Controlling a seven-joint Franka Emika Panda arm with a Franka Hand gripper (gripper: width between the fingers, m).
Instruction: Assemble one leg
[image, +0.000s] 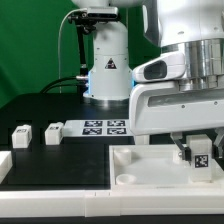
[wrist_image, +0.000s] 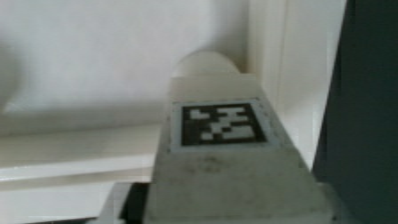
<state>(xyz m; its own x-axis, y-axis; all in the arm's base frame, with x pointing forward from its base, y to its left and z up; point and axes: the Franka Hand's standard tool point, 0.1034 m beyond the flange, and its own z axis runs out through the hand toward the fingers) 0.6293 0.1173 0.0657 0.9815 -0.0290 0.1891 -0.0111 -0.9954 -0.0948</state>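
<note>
My gripper is closing on a leg, a chunky white block with a black-and-white tag on its face. The leg is upright over the exterior view's right part of the big flat white panel. I cannot tell whether the leg touches the panel. In the wrist view the leg fills the middle between the jaws of the gripper, with the white panel behind it. Two more legs lie loose on the black table at the exterior view's left.
The marker board lies flat on the table behind the panel. The arm's white base stands at the back. Part of another white piece shows at the exterior view's left edge.
</note>
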